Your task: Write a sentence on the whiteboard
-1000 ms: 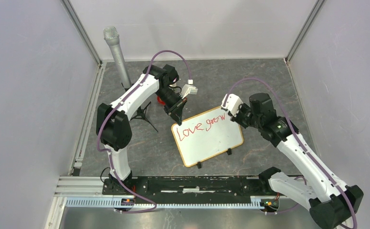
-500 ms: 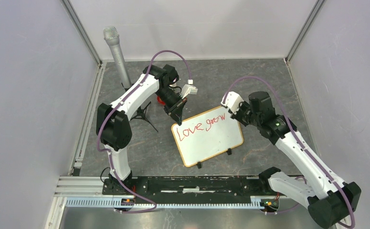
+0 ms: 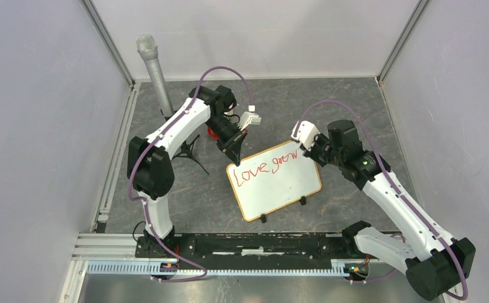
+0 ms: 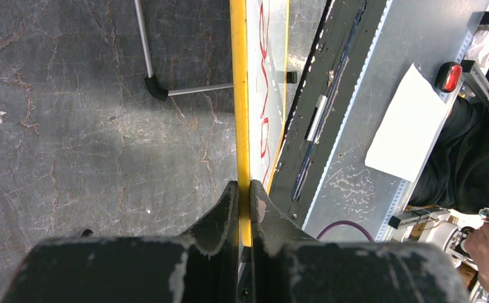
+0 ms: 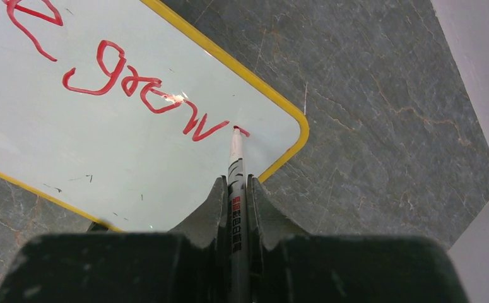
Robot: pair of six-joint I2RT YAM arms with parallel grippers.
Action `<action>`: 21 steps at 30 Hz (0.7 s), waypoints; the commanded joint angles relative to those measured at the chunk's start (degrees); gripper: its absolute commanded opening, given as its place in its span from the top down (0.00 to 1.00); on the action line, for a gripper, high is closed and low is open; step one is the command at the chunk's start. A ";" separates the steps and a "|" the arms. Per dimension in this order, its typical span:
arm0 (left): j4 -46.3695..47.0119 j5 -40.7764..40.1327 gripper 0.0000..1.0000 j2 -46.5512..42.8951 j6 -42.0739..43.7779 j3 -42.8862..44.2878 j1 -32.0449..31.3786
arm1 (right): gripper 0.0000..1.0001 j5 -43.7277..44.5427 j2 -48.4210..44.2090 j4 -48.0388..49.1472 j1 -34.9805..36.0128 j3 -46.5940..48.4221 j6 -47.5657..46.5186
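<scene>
Both gripped: left jaws held the edge of a yellow-framed white whiteboard, right jaws a white marker touching red cursive writing.

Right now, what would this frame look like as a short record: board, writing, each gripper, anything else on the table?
whiteboard: yellow-framed, on the grey table between the arms
writing: red, reads "Love grow", with a small stroke after the w
left gripper: shut on the whiteboard's frame edge
right gripper: shut on a marker, red tip on the board beside the last stroke
other: grey microphone on a tripod, far left
</scene>
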 commanded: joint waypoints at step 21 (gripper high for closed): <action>-1.61 2.07 0.97 0.70 3.37 1.31 -0.50 | 1.00 5.56 -1.06 -3.16 -0.16 -2.71 -4.47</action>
